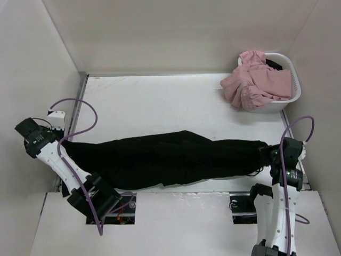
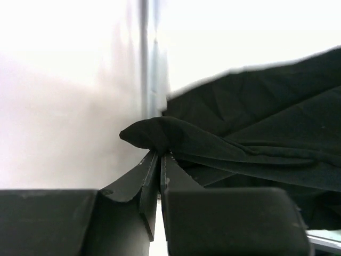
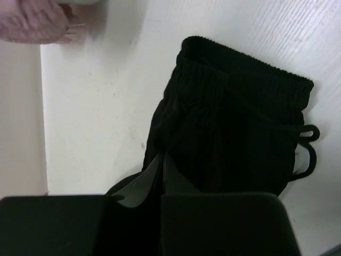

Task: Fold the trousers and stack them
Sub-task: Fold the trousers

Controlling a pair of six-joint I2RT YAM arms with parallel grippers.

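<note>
A pair of black trousers (image 1: pixel 170 157) lies stretched out lengthwise across the near part of the white table, leg ends at the left and waistband at the right. My left gripper (image 1: pixel 65 145) is shut on a pinched fold of the leg end (image 2: pixel 154 133), close to the left wall; its fingertips (image 2: pixel 160 154) meet on the cloth. My right gripper (image 1: pixel 268 154) is shut on the waist end; in the right wrist view the gripper (image 3: pixel 162 156) bites the trousers' edge (image 3: pixel 234 122), with the ribbed waistband and drawstring (image 3: pixel 306 152) beyond it.
A white basket (image 1: pixel 295 80) at the back right corner holds pink garments (image 1: pixel 256 80), also seen in the right wrist view (image 3: pixel 32 21). White walls close in the table on the left (image 2: pixel 53 106), back and right. A raised shelf (image 1: pixel 181 213) runs along the near edge.
</note>
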